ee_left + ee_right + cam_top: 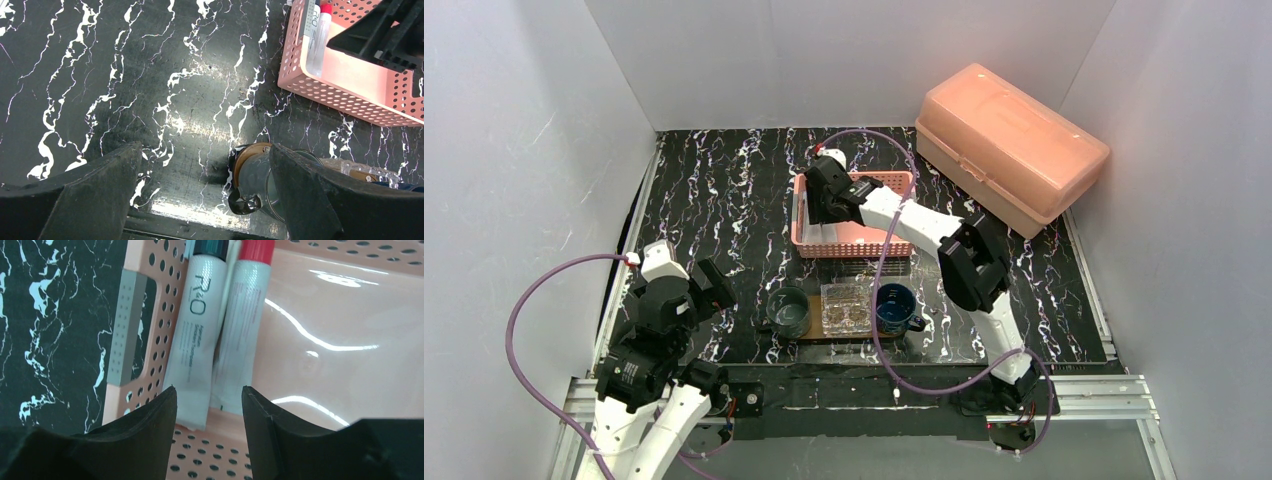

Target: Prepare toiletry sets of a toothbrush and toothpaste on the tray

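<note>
While right gripper (pixel 209 390) gapes over smooth tubes (pixel 192 340) in perforated pink basket (pixel 159 305) — left gripper (pixel 205 147) wide apart.

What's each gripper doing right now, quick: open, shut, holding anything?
Left gripper: open wide, holding nothing.
Right gripper: open, holding nothing, over two toothpaste tubes in the pink basket.

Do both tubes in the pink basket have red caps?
No: in the pink basket, the red-capped tube lies beside a dark-capped tube.
</note>
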`<state>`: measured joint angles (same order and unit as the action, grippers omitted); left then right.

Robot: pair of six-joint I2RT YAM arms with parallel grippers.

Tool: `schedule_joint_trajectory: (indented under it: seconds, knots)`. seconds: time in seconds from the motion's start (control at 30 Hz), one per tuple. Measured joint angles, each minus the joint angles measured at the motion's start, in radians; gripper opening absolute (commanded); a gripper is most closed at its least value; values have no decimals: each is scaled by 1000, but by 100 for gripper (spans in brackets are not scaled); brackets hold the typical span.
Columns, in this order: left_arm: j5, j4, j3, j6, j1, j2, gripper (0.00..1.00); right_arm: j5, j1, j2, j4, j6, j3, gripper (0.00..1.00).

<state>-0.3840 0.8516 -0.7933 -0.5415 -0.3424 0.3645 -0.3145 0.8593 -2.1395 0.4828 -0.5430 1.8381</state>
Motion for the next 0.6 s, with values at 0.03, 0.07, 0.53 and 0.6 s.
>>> schedule_joint_trajectory:
  seconds: [0.03,0.07,0.53,0.6]
  knots:
    - [0,0,0,0,0,0,99,5,-6,-16,-6,0,14,59]
    - [0,-1,0,0,0,0,99,12,-10,-36,-12,-1,30,59]
    - [0,-7,0,3,0,0,99,76,-53,-179,-52,-6,154,59]
    - [0,-7,0,3,0,0,99,82,-55,-193,-55,-7,170,59]
